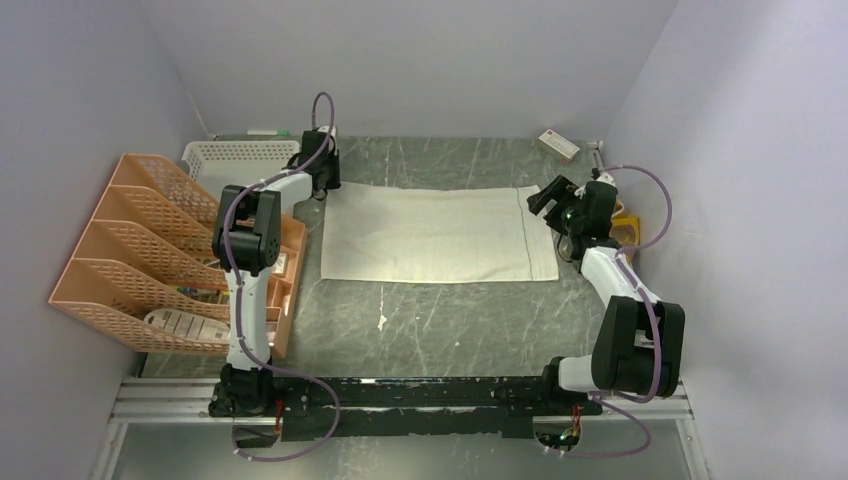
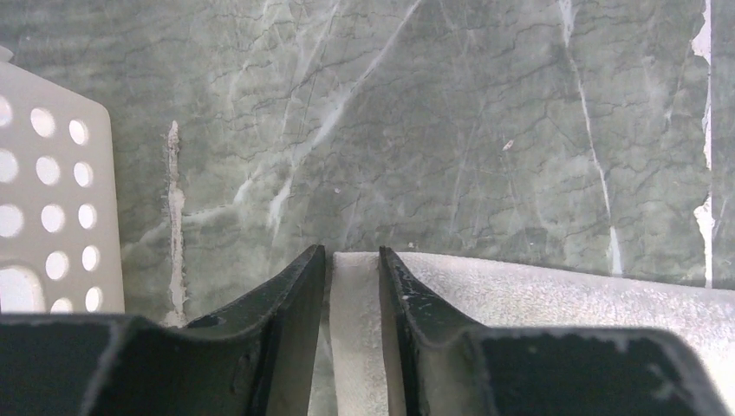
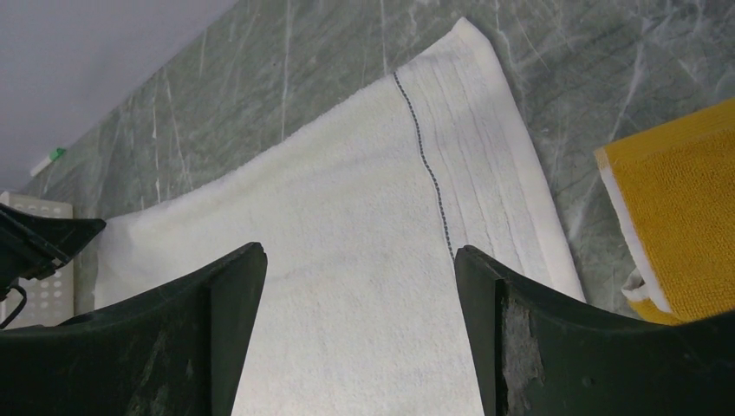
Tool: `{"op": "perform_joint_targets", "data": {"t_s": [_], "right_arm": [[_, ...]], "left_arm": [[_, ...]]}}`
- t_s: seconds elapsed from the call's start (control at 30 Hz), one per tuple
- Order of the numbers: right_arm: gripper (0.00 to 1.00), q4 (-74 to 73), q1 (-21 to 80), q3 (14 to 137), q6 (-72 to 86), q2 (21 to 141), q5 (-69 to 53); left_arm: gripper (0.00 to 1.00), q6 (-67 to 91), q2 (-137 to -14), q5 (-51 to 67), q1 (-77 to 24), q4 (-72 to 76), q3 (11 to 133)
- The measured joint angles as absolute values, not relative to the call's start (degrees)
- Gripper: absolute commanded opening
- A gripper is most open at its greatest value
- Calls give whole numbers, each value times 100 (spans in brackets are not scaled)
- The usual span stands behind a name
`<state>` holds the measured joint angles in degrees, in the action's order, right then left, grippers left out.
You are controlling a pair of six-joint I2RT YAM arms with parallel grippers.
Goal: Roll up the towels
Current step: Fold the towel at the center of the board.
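Grasp step: left end effector [image 2: 353, 251] nearly together astride the off-white towel [image 1: 430, 235] corner, grip not discernible; right end effector [image 3: 360, 251] apart. Next: pinch, then roll.

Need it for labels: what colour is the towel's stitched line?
Dark stitched line, on off-white towel; right wrist view.

- Towels, two: off-white towel [image 1: 435, 235]; mustard-yellow towel [image 3: 676, 225] just right of it.
- Grippers, two: left gripper [image 2: 354, 269] at the off-white towel's far-left corner; right gripper [image 3: 360, 260] over its right end.
- Orange file rack [image 1: 140, 250], one, to its left.
- White perforated basket [image 1: 240, 157], one, beyond its left end.
- White-and-red box [image 1: 558, 145], one, beyond its right end.
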<state>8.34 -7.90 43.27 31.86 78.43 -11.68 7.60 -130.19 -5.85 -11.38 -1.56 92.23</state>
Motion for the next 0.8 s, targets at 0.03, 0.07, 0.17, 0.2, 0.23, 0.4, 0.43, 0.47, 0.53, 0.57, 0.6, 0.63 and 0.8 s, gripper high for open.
{"op": "perform_joint_targets", "data": {"t_s": [0.03, 0.07, 0.17, 0.2, 0.23, 0.4, 0.43, 0.47, 0.53, 0.57, 0.6, 0.63, 0.8], "right_arm": [[81, 834, -790, 4327, 3183, 7819, -1162], [81, 832, -790, 4327, 3181, 7808, -1160], [81, 829, -790, 4316, 3166, 7795, -1162], [81, 829, -790, 4303, 3162, 7791, -1162], [81, 823, -790, 4285, 3157, 7787, -1162], [81, 819, -790, 4268, 3146, 7787, -1179], [81, 827, -790, 4268, 3146, 7791, -1184], [81, 847, -790, 4270, 3144, 7817, -1181], [81, 834, -790, 4368, 3076, 8005, -1109], [81, 794, -788, 4480, 3026, 8160, -1031], [79, 729, -788, 4678, 2956, 8401, -919], [78, 644, -788, 4939, 2897, 8689, -838], [68, 364, -788, 6261, 2604, 9948, -436]], "left_arm": [[35, 768, -13019, -604, -1146, -158, 9223], [24, 773, -13019, -624, -1153, -163, 9223], [12, 790, -13019, -690, -1177, -180, 9223], [8, 794, -13019, -720, -1188, -183, 9223], [7, 792, -13019, -757, -1205, -183, 9223], [7, 792, -13019, -869, -1253, -180, 9220], [7, 794, -13019, -873, -1253, -180, 9220], [7, 799, -13017, -873, -1253, -180, 9220], [7, 825, -13006, -873, -1253, -196, 9220], [7, 847, -12997, -871, -1253, -220, 9220], [7, 862, -12984, -871, -1253, -248, 9220], [7, 882, -12971, -871, -1253, -283, 9220], [7, 961, -12888, -847, -1256, -532, 9220]]}}
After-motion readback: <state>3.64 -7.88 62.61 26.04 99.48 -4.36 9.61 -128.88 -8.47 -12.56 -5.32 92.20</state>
